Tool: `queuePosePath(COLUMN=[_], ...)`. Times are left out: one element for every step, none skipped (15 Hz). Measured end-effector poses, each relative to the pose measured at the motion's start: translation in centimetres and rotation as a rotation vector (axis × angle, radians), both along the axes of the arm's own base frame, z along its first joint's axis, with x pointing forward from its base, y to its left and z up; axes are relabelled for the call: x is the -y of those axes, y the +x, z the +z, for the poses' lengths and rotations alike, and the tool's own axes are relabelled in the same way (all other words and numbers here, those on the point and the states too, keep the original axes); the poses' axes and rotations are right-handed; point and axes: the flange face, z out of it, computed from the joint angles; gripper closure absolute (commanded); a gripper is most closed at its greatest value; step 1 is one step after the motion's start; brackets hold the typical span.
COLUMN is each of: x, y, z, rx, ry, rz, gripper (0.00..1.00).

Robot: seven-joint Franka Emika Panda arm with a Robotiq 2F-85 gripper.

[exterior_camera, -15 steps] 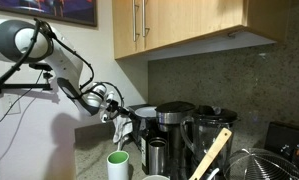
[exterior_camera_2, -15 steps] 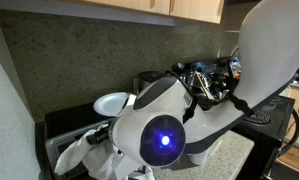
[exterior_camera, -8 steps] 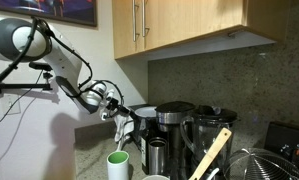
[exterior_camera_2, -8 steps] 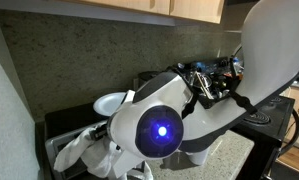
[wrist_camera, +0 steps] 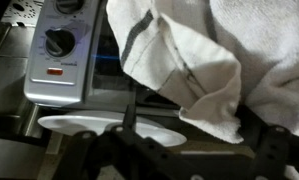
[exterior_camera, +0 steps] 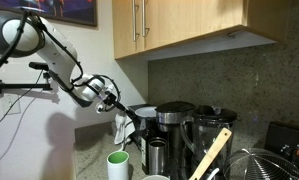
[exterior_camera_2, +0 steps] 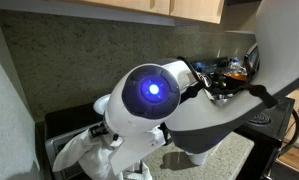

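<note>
A kitchen corner with wooden cabinets (exterior_camera: 179, 25) above a speckled stone backsplash; in an exterior view the arm reaches from the upper left toward the middle of the frame, its pincer (exterior_camera: 118, 105) hanging above a white cup with a green inside (exterior_camera: 118, 166) on the tabletop (exterior_camera: 89, 168), just left of a coffee maker (exterior_camera: 174, 122). In the wrist view a white towel (wrist_camera: 219, 50) with a grey stripe fills the upper right, drooping in front of a silver toaster oven (wrist_camera: 69, 60) at upper left, and a white plate (wrist_camera: 99, 127) lies at lower left. Only dark parts of the pincer show along the bottom edge, near the towel's lower right corner; it is fully open and does not grip the cloth.
</note>
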Motion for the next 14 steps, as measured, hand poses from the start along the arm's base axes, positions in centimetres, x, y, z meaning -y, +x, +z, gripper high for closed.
queuePosePath(x=[0.0,-0.1,-0.1,-0.1,-0.1,-0.1,-0.1,-0.1,-0.1,-0.1,-0.1,-0.1,-0.1,-0.1], y=[-0.1,-0.1,-0.2,-0.3,-0.3,-0.4,-0.5,-0.6,-0.7,-0.7,-0.8,-0.9,-1.0,-1.0], z=[0.6,1.1,1.8,2.4,3.0,3.6,4.2,4.6,5.0,5.4,5.7,6.0,6.2,6.4], rx=[-0.024,-0.048,-0.072,-0.093,-0.113,-0.133,-0.153,-0.172,-0.19,-0.207,-0.224,-0.243,-0.262,-0.282], ry=[0.006,0.013,0.02,0.027,0.034,0.042,0.05,0.058,0.065,0.073,0.079,0.086,0.092,0.095], rz=[-0.001,0.0,0.002,0.004,0.008,0.012,0.016,0.022,0.029,0.034,0.042,0.049,0.056,0.063], gripper=[0.0,0.0,0.0,0.0,0.0,0.0,0.0,0.0,0.0,0.0,0.0,0.0,0.0,0.0])
